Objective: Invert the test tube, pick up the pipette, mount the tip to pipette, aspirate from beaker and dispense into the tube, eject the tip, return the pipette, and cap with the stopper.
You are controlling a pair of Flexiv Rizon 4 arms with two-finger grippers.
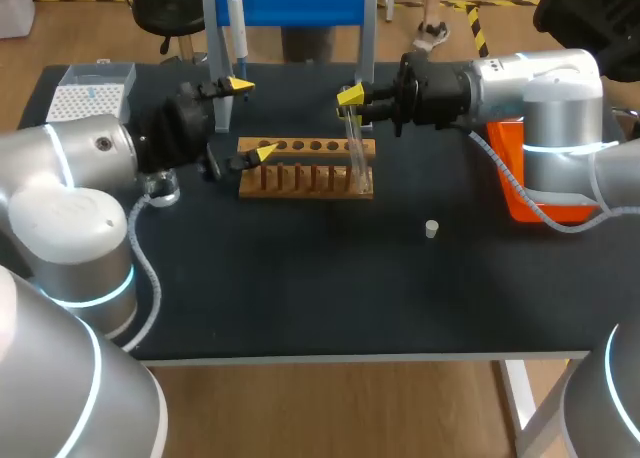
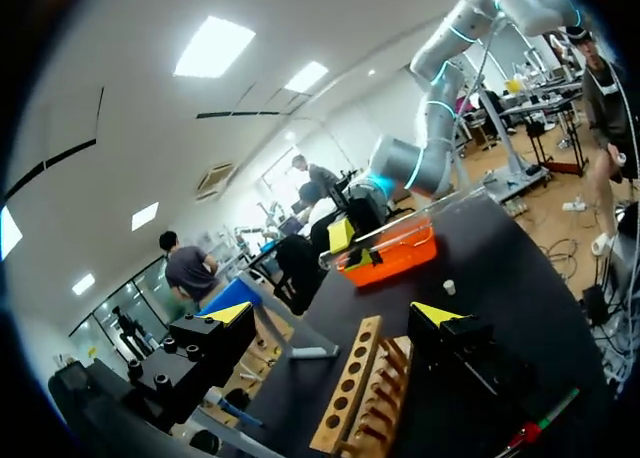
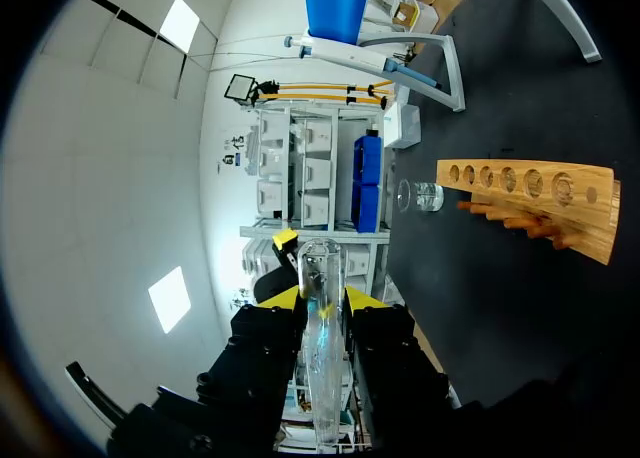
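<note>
Step 1, inversion (judged): R gripper (image 1: 350, 96) clamped on test tube (image 1: 356, 143) at rack (image 1: 310, 178); L gripper (image 1: 251, 118) apart. Next: seat tube upright in hole.

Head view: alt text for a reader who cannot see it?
The right gripper is shut on a clear test tube at the right end of a wooden rack. The left gripper is open by the rack's left end; a small white stopper lies apart on the table.

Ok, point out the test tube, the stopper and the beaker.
test tube (image 3: 322, 348), right wrist view, middle of the glass body.
stopper (image 1: 431, 228), head view, its top.
beaker (image 3: 421, 196), right wrist view, glass wall.
</note>
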